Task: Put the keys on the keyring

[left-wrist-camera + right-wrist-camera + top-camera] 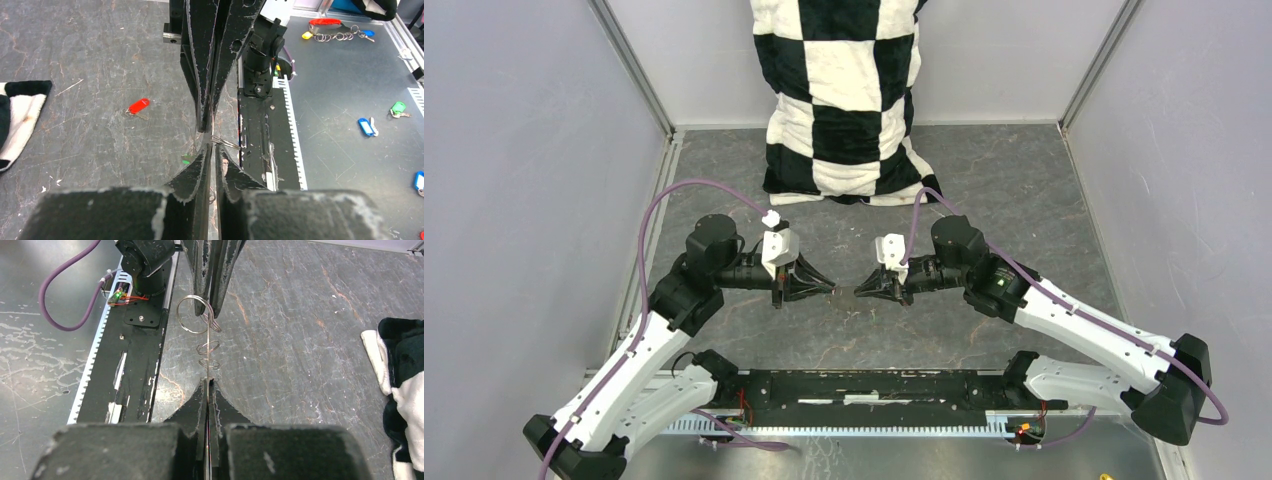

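The top camera sits high behind my bases (864, 390) and looks down and forward over the whole table (1024, 200), far off. Each wrist camera rides close behind its own fingers, looking along them: the one on my left gripper (210, 150) faces my right gripper (207, 385), and the reverse. All three share the spot where my fingertips meet at the keyring (194, 314)
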You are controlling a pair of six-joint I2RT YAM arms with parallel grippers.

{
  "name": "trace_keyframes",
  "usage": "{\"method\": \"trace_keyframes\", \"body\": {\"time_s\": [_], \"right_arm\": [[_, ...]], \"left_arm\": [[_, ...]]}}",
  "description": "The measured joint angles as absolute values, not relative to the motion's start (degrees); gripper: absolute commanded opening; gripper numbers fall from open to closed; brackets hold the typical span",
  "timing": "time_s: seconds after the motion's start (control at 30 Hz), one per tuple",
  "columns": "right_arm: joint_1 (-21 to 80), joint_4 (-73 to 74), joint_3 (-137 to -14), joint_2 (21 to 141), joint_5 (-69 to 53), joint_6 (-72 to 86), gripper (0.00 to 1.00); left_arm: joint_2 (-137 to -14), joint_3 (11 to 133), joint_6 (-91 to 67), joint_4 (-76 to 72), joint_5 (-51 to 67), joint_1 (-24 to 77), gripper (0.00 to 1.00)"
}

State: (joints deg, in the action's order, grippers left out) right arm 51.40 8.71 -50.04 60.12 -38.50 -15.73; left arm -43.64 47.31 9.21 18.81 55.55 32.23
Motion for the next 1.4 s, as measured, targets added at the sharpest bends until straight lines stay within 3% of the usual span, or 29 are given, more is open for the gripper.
{"method": "trace_keyframes", "body": {"time_s": [0.1, 0.3, 0.6, 1.1, 1.4], "right_arm": [[51.40, 8.69, -50.04, 60.25, -38.48, -15.70, 0.00], [51.40, 8.69, -50.04, 60.75, -37.78, -15.55, 0.01], [51.37, 5.61, -50.06, 61.25, -35.86, -13.08, 0.01], [51.37, -16.64, -44.10, 61.12, -30.94, -3.03, 0.00], [51.40, -20.16, -43.33, 60.40, -29.41, -1.52, 0.00]], "left_arm": [[-43.86, 47.55, 9.34, 18.59, 55.90, 32.23, 0.26], [-43.86, 48.03, 11.49, 17.87, 56.45, 32.23, 0.34], [-44.21, 48.10, 20.86, 17.93, 54.08, 32.23, 0.33], [-45.93, 53.84, 42.57, 21.32, 50.76, 32.23, 0.32], [-44.60, 53.82, 44.27, 21.39, 49.39, 32.23, 0.32]]}}
